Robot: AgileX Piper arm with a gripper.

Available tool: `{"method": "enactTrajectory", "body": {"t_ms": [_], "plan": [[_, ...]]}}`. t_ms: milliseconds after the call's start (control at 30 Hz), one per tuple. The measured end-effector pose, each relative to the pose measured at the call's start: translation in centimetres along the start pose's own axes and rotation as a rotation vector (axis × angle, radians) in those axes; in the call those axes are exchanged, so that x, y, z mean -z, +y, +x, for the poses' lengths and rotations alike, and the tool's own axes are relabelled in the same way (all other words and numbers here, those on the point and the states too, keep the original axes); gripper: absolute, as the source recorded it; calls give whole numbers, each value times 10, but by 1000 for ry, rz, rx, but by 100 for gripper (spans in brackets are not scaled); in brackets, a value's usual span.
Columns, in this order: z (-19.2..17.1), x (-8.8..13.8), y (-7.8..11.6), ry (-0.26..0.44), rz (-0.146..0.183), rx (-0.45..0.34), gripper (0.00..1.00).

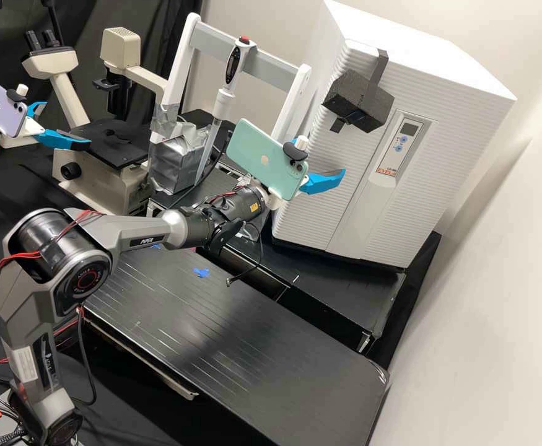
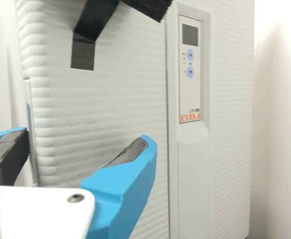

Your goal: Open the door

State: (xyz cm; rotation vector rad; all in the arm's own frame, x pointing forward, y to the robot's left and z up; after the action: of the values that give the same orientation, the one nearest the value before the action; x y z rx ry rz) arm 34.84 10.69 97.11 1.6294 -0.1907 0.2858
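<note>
Plainly white, horizontally ribbed door (image 2: 110, 104), closed, long axis upright, front towards arm, blue fingers (image 1: 324, 181) spread wide, empty.

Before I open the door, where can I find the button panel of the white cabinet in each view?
High view: the button panel is right of centre, on the front of the white cabinet.
Wrist view: on that same front, beyond the open gripper.
Shared landmark: the dark block, near the panel's display end.
</note>
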Motion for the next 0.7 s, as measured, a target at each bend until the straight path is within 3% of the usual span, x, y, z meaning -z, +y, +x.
{"method": "enactTrajectory", "body": {"t_ms": [700], "plan": [[0,0,0,15,7,24,0]]}}
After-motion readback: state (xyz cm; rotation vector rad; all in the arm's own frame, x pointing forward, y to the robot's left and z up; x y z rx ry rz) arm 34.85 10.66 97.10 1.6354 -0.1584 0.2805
